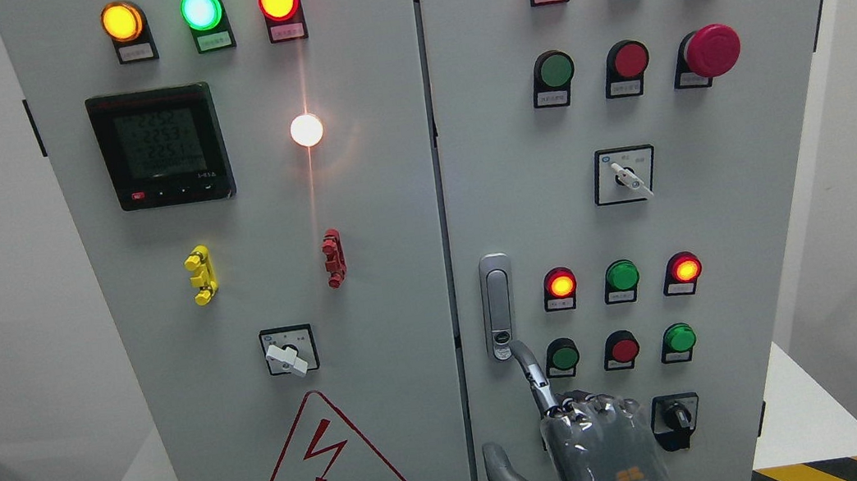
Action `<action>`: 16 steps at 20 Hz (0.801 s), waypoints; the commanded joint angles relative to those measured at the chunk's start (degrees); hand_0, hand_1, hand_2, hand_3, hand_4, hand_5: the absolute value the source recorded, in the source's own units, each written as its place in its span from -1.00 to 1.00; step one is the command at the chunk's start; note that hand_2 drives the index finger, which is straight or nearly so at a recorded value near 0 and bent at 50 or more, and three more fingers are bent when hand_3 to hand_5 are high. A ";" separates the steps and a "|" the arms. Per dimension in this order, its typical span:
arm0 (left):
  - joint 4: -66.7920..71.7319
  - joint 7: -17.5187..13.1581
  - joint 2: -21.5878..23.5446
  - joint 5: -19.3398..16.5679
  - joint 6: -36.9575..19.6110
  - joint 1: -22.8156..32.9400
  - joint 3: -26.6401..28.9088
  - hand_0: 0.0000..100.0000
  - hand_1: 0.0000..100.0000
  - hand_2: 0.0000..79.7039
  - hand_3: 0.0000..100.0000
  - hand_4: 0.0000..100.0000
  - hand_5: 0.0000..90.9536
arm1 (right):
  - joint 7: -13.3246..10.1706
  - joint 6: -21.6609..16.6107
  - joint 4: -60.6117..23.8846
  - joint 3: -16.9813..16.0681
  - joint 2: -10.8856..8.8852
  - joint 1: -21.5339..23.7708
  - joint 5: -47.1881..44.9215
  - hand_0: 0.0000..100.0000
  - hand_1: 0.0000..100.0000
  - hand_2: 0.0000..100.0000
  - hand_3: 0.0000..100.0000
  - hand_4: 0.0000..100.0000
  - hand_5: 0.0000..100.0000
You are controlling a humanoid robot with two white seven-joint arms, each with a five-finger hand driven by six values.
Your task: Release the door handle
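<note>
The grey door handle (498, 306) is set upright at the left edge of the cabinet's right door (767, 171), lying flat in its recess. My right hand (589, 451) comes up from the bottom edge, just below the handle, with its back toward the camera. Its index finger (530, 372) is stretched out and its tip is just right of the handle's lower end by the lock. The other fingers are curled and the thumb (504, 470) sticks out to the left. The hand grips nothing. My left arm is out of view.
The right door carries indicator lamps, push buttons, a red mushroom stop button (711, 50) and rotary switches (624, 175). The left door (243, 215) has a meter (160, 147), lamps and a warning triangle (331, 460). Both doors are closed.
</note>
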 commanded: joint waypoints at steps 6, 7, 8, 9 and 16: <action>0.00 -0.01 0.00 0.00 -0.05 0.53 0.00 -0.76 0.11 -1.00 -1.00 -1.00 -1.00 | 0.40 1.21 5.13 0.22 1.69 -1.94 0.67 -0.27 -0.35 -1.00 1.00 1.00 1.00; 0.00 -0.01 0.00 0.00 -0.05 0.53 0.00 -0.76 0.11 -1.00 -1.00 -1.00 -1.00 | 0.40 1.21 5.31 0.13 1.69 -2.20 0.67 -0.27 -0.35 -1.00 1.00 1.00 1.00; 0.00 -0.01 0.00 0.00 0.04 0.53 0.00 -0.76 0.11 -1.00 -1.00 -1.00 -1.00 | 0.40 1.21 5.40 0.04 1.69 -2.46 0.67 -0.27 -0.35 -1.00 1.00 1.00 1.00; 0.00 -0.01 0.00 0.00 -0.05 0.53 0.00 -0.76 0.11 -1.00 -1.00 -1.00 -1.00 | 0.40 1.21 5.48 0.04 1.69 -2.55 0.67 -0.27 -0.35 -1.00 1.00 1.00 1.00; 0.00 -0.01 0.00 0.00 0.04 0.44 0.00 -0.76 0.11 -1.00 -1.00 -1.00 -1.00 | 0.57 2.08 5.66 -0.05 1.77 -3.34 0.67 -0.27 -0.35 -1.00 1.00 1.00 1.00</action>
